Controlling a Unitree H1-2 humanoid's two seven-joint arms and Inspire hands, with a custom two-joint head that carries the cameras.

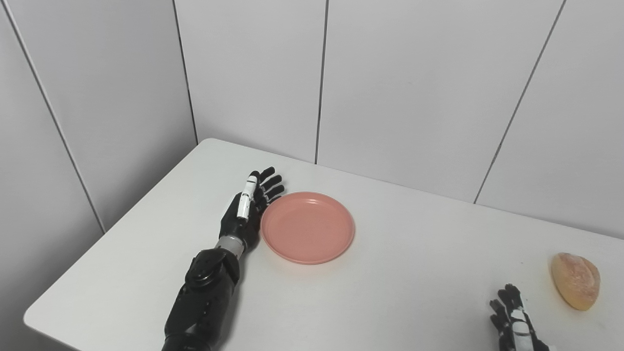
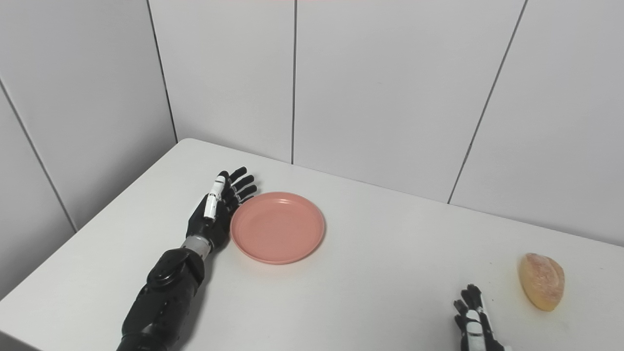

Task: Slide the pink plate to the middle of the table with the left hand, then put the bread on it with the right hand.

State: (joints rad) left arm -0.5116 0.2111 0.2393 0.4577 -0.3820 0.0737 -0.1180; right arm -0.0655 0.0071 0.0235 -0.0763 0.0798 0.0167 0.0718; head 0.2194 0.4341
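The left hand [image 1: 245,214] was laid edge-on against the pink plate [image 1: 307,227], fingers [image 1: 269,184] straight and slightly apart, nothing gripped. If pushed off-centre, the plate could spin aside. The bread [image 1: 575,280] lay just beyond the right hand [image 1: 514,319], whose fingers were seen only partly.

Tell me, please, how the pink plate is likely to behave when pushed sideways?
The pink plate looks rigid and shallow, lying flat, so it should probably slide, not tip. The smooth white table suggests little grip. The left robot hand sits at its rim; an off-centre push may turn it.
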